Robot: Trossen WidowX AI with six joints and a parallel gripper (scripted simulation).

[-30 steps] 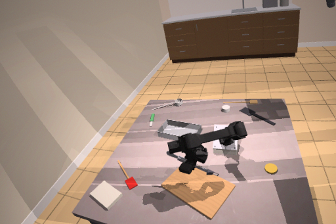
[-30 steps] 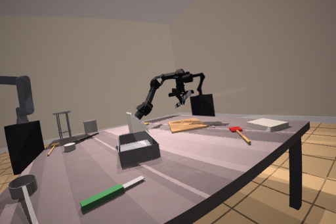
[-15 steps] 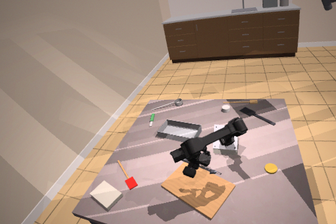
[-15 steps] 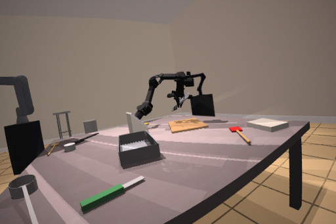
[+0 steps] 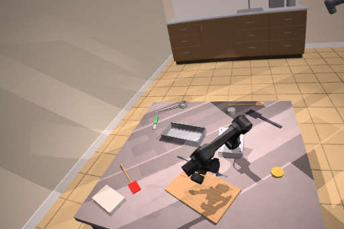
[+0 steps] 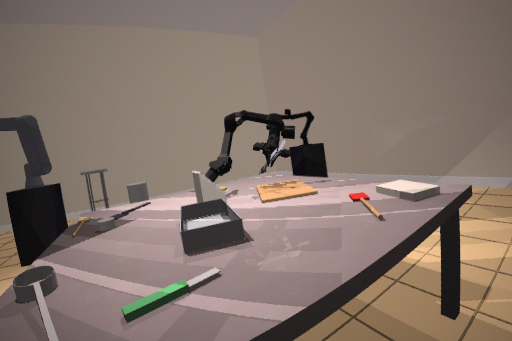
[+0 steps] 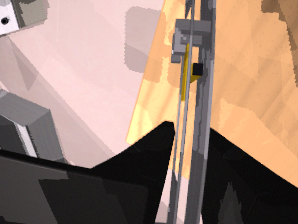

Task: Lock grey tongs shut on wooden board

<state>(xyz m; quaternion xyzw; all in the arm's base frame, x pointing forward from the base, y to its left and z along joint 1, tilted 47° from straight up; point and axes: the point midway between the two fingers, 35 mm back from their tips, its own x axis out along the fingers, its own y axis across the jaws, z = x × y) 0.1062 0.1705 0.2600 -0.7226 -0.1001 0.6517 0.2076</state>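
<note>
The grey tongs [image 5: 221, 174] [image 6: 278, 150] [image 7: 205, 100] are held in the air by my gripper [image 5: 204, 170] [image 6: 273, 154] [image 7: 185, 133], which is shut on them. In the wrist view their two arms run close together, nearly parallel, between my fingers. The hinge block with a yellow piece shows beyond my fingertips. In the exterior view the tongs are steeply tilted, with the hinge end apparently the lower one. They hang above the edge of the wooden board [image 5: 181, 189] [image 6: 300, 192] [image 7: 250, 125], not touching it. Whether the lock is engaged cannot be told.
The roasting tin [image 5: 181, 140] [image 6: 212, 237] stands to the left of the arm, with no tongs across it. A red-headed spatula [image 5: 134, 187] [image 6: 359, 197] and a pale block [image 5: 108, 197] [image 6: 407, 188] lie on the table to the board's left. A yellow disc [image 5: 277, 172] lies to the right.
</note>
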